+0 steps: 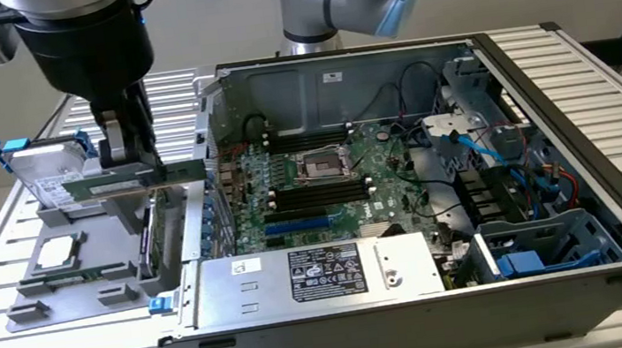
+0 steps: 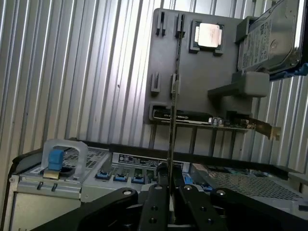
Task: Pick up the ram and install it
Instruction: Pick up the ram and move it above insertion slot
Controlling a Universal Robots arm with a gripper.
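My gripper hangs over the grey fixture tray, at the exterior view's left of the open computer case, and is shut on the ram. The ram is a thin green stick held level and lifted clear of the tray. In the wrist view the ram shows edge-on as a thin line running out from between the black fingers. The motherboard lies in the case with black slots and blue slots.
On the tray sit a hard drive, a processor, another green stick and an upright card. The case's left wall stands between tray and motherboard. Cables crowd the case's right side.
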